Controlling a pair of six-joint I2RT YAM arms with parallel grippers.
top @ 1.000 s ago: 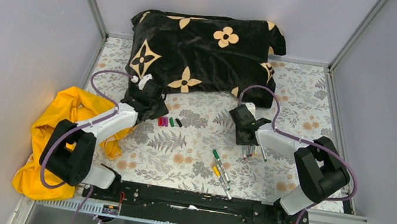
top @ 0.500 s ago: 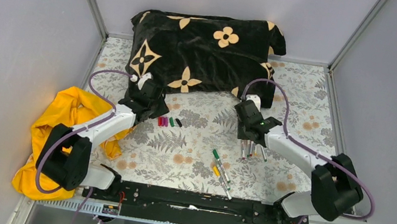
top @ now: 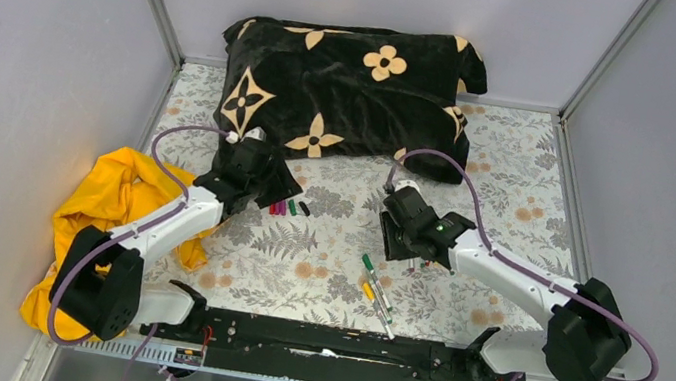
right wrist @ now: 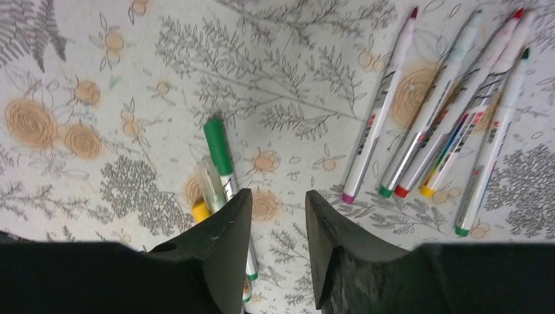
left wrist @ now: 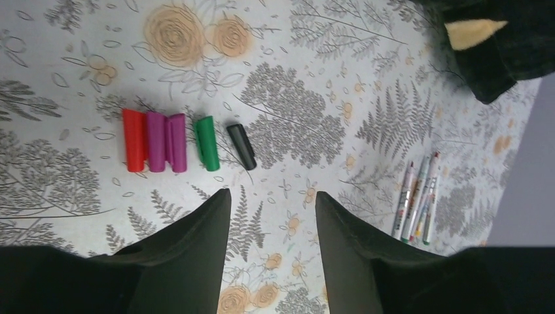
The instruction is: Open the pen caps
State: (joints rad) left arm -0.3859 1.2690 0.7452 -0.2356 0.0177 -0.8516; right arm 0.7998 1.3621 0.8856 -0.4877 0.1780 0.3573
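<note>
Pen caps (right wrist: 217,146) sat on the pens (right wrist: 227,182) nearest to the bases, one green and one yellow, so that part of the task looked not done. The right gripper (right wrist: 276,196) hovered over them with fingers apart and empty, probably to take one. Just beyond lay the bare pens (right wrist: 379,108), put together as finished ones. Further left, the loose caps (left wrist: 177,142) lay in a tidy row. The left gripper (left wrist: 273,193) hung above it, released, holding nothing. Farthest was the pillow (top: 350,81).

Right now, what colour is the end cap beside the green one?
Black: the short black plastic pen cap, clearest in the left wrist view.
</note>
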